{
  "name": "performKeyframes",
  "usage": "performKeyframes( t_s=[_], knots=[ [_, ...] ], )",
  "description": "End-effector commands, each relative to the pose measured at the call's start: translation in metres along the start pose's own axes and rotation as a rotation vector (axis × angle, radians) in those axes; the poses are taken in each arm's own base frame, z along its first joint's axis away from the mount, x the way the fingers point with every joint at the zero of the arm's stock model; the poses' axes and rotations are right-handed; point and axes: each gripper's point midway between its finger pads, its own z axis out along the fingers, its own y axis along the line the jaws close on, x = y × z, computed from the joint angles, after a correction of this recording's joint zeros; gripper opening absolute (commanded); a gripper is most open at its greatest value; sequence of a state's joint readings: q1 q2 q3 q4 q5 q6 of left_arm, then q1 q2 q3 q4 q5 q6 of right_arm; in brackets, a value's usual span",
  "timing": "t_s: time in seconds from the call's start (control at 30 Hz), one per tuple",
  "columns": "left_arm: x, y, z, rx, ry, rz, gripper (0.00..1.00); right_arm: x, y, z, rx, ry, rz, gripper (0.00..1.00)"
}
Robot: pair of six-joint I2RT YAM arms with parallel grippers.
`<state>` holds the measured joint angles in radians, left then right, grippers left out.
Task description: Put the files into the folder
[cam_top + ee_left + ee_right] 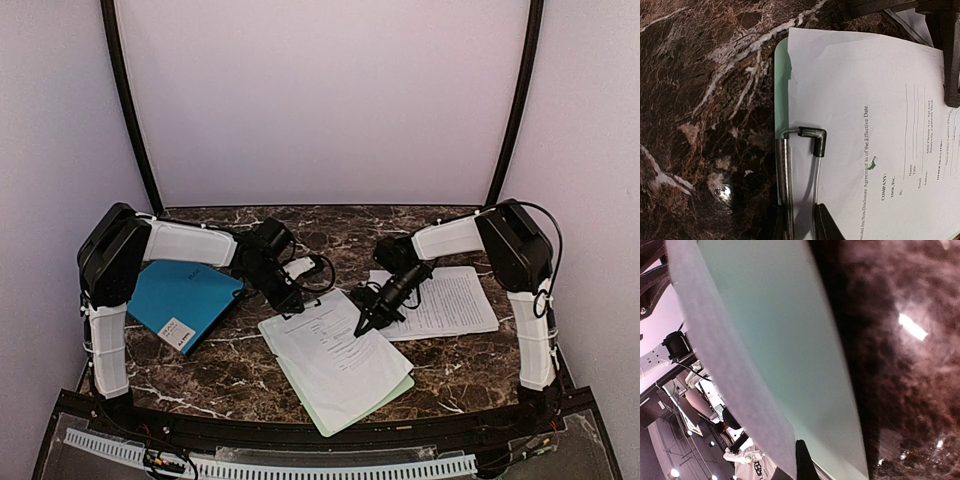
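Note:
The teal folder [185,300] lies closed at the left, its white label at the near corner. One file [335,350] lies on a pale green clipboard [345,420] at the centre; the other file [450,300] lies flat at the right. My left gripper [290,298] is shut on the clipboard's wire clip [812,137], one finger on each side of it, at the sheet's [865,100] top edge. My right gripper [365,325] is at that sheet's right edge. In the right wrist view one fingertip [802,460] is under the raised sheet [725,350], above the clipboard [790,340]; the other finger is hidden.
The table is dark brown marble [230,370] with a raised black rim at the near edge [300,440]. White walls close in the back and both sides. The right arm's gripper shows at the top right of the left wrist view [950,50].

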<state>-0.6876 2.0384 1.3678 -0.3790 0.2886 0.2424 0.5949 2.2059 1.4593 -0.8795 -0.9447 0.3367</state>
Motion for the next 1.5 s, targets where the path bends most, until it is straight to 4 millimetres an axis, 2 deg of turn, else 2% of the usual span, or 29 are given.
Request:
performKeyframes(
  t_s=[0.0, 0.93, 1.07, 1.2, 1.27, 1.47],
  knots=[
    [0.03, -0.001, 0.013, -0.009, 0.096, -0.022, 0.01, 0.001, 0.006, 0.002, 0.003, -0.002, -0.008, 0.0],
    [0.031, 0.001, 0.013, -0.019, 0.101, -0.026, 0.02, 0.004, 0.008, 0.003, 0.016, -0.02, -0.005, 0.02],
    [0.029, 0.001, 0.012, -0.018, 0.096, -0.024, 0.12, 0.003, 0.008, 0.003, 0.018, -0.02, -0.006, 0.03],
    [0.022, -0.002, 0.009, -0.004, 0.078, -0.022, 0.36, 0.003, 0.007, 0.002, 0.025, -0.021, -0.008, 0.03],
    [0.018, -0.004, 0.005, 0.002, 0.064, -0.018, 0.44, 0.002, 0.008, 0.002, 0.028, -0.024, -0.012, 0.03],
    [0.002, -0.009, -0.01, 0.015, -0.005, -0.007, 0.61, 0.0, 0.011, -0.003, 0.052, -0.044, -0.029, 0.04]
  ],
)
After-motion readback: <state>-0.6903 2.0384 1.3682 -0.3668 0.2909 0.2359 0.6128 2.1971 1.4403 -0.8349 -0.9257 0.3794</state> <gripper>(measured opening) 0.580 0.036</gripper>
